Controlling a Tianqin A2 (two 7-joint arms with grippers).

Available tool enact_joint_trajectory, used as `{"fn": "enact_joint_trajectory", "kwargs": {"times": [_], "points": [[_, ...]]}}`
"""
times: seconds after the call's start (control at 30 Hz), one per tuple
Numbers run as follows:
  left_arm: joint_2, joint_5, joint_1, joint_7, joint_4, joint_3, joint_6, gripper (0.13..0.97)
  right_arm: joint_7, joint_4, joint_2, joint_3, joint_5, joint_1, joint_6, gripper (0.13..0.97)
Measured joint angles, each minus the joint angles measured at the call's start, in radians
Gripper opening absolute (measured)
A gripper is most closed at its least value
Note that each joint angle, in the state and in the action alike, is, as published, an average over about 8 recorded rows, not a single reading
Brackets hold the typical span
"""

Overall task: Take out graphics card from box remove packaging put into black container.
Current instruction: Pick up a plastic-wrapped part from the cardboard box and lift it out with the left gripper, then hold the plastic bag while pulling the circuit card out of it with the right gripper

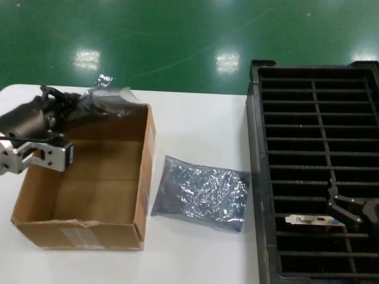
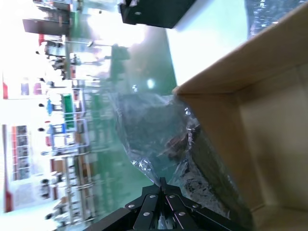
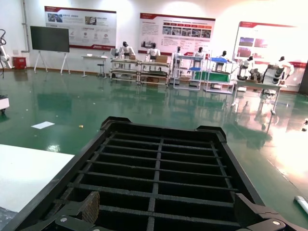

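The brown cardboard box (image 1: 89,177) lies open at the table's left. At its far left corner my left gripper (image 1: 76,105) is shut on the edge of the translucent silvery packaging (image 1: 106,102), which hangs over the box's far wall. In the left wrist view the gripper (image 2: 162,183) pinches the packaging (image 2: 149,130), and something dark shows through it. The black container (image 1: 314,148) stands at the right. A graphics card (image 1: 314,220) sits in one of its near slots, silver bracket up. My right gripper (image 1: 346,208) hovers open just beside it, and in its wrist view the right gripper (image 3: 168,216) is over the container (image 3: 159,168).
A darker blue-grey bag (image 1: 201,192) lies on the white table (image 1: 201,124) between the box and the container. The box's floor looks bare. Green floor lies beyond the table's far edge.
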Motion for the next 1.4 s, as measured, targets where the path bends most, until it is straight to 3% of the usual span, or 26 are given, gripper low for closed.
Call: {"fn": "enact_joint_trajectory", "kwargs": {"times": [0.17,0.33,0.5,0.67,0.83,1.4], "points": [[-0.031,0.056,0.099,-0.077,-0.164,-0.093,0.012,0.139,0.0,0.0,0.0,0.0,0.0,0.0,0.0,0.966],[-0.057,0.064,0.21,-0.121,-0.306,-0.159,0.019,0.139,0.0,0.0,0.0,0.0,0.0,0.0,0.0,0.966],[-0.08,0.037,0.319,-0.136,-0.417,-0.19,0.016,0.139,0.0,0.0,0.0,0.0,0.0,0.0,0.0,0.966],[-0.1,-0.007,0.401,-0.128,-0.49,-0.194,0.008,0.139,0.0,0.0,0.0,0.0,0.0,0.0,0.0,0.966],[-0.11,-0.03,0.433,-0.115,-0.514,-0.19,-0.002,0.139,0.0,0.0,0.0,0.0,0.0,0.0,0.0,0.966],[-0.111,-0.032,0.436,-0.113,-0.516,-0.189,-0.003,0.139,0.063,0.05,0.018,-0.042,0.054,0.036,-0.04,0.965]]}}
